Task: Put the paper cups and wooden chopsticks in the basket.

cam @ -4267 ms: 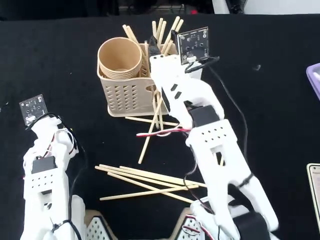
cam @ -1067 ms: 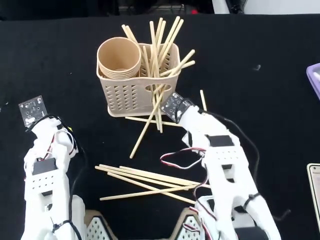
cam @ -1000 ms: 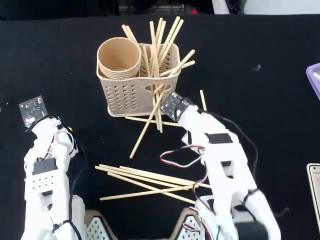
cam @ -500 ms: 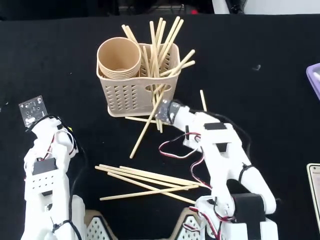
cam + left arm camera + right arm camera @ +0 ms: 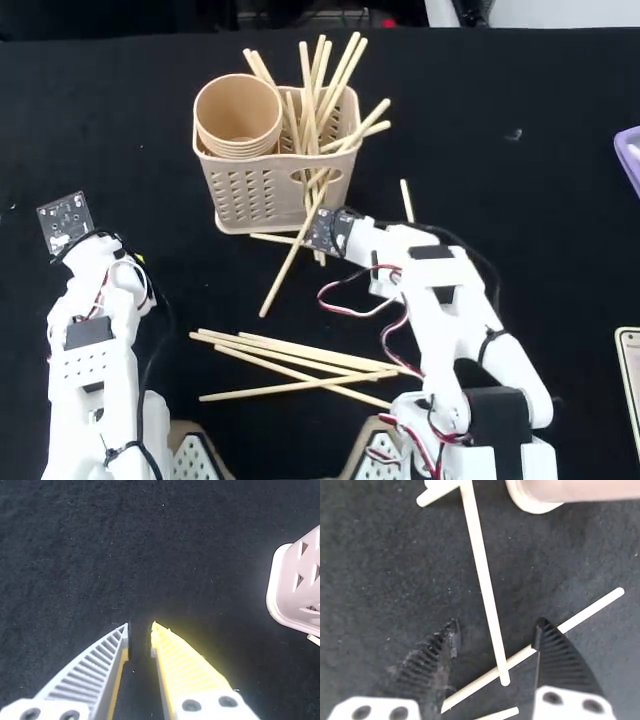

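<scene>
The right gripper is spread over two crossed chopsticks on the table just beside the basket. Cups stand inside it. The left gripper seems pressed together, above the table.

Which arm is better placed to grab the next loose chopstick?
Right. The right pincer is open, low over crossed chopsticks beside the basket. The left pincer sits over bare black cloth.
</scene>
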`<state>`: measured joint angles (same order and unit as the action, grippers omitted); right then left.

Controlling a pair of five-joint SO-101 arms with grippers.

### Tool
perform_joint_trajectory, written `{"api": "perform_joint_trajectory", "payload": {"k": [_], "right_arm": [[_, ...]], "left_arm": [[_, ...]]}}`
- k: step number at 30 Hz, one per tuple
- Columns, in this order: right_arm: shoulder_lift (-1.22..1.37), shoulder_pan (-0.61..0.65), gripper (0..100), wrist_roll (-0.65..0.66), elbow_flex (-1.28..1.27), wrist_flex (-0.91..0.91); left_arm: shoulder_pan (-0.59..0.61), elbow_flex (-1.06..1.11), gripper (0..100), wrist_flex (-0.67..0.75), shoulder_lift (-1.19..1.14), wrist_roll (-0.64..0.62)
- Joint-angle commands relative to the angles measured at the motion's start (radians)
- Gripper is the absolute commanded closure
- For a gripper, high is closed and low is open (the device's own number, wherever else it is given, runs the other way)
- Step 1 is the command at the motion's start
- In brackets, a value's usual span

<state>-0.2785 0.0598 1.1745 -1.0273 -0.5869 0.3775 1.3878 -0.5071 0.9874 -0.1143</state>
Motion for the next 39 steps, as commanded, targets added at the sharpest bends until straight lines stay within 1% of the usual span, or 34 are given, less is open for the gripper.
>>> {"api": "perform_joint_trajectory", "payload": {"k": [1,4,8,10,13,17,22,27,32,35,39], "right_arm": [[0.001,0.009,76.4,0.011,0.056,0.02],[0.001,0.009,77.0,0.034,0.048,0.051],[0.013,0.008,84.1,0.121,0.033,0.048],[0.038,0.005,85.7,0.155,0.031,0.048],[0.071,-0.029,88.0,0.157,0.038,0.051],[0.068,-0.097,99.2,0.153,0.031,0.048],[-0.012,-0.19,98.7,0.153,0.021,0.025],[-0.101,-0.21,98.7,0.153,-0.001,0.023],[-0.153,-0.236,98.7,0.158,0.001,-0.069],[-0.179,-0.285,98.7,0.183,0.004,-0.094],[-0.219,-0.39,98.8,0.244,-0.002,-0.095]], "left_arm": [[0.008,-0.012,92,0.017,0.023,0.0],[0.008,-0.012,92,0.015,0.023,0.0],[0.008,-0.012,92,0.015,0.023,0.0],[0.008,-0.012,92,0.015,0.023,0.0],[0.008,-0.012,92,0.015,0.023,0.0],[0.008,-0.012,92,0.018,0.023,0.002],[0.008,-0.012,92,0.02,0.023,0.002],[0.008,-0.012,92,0.021,0.023,0.002],[0.008,-0.012,92,0.018,0.023,0.002],[0.008,-0.012,92,0.018,0.023,0.002],[0.008,-0.012,92,0.018,0.023,0.002]]}}
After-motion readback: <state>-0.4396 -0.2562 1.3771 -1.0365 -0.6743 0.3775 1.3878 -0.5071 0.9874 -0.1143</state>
